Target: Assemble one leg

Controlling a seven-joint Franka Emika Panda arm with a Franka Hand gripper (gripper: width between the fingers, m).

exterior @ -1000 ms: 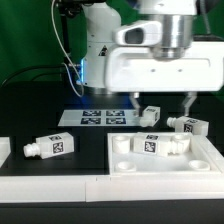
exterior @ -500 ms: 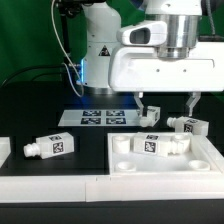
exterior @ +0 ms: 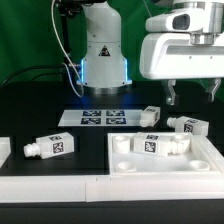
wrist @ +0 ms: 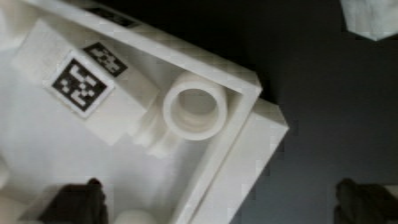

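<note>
Gripper (exterior: 191, 94) hangs high over the table (exterior: 40, 105), toward its edge on the exterior view's right. Fingers (exterior: 170, 96) spread wide, nothing between them: released and empty. The wrist view agrees, with two dark fingertips (wrist: 80, 199) well apart and only panel and table below.

Four legs counted, all lying on their sides.
- Leg one (exterior: 153, 144): on the big white panel (exterior: 190, 165), near the panel's far edge, tag facing the exterior camera. The panel fills the table's near corner on the exterior view's right.
- Leg two (exterior: 149, 115): on bare table just past the panel's far edge, beside the end of the marker board (exterior: 100, 117).
- Leg three (exterior: 188, 126): past the panel's far edge too, nearer the table's edge on the exterior view's right, roughly under the gripper and well clear of it. Its stub points to the exterior view's left.
- Leg four (exterior: 52, 147): alone toward the table's edge on the exterior view's left, apart from the panel.

The wrist view shows a panel corner with a round hole (wrist: 196, 108) and a square tag (wrist: 86, 78) close by. I cannot tell which part carries the tag.
</note>
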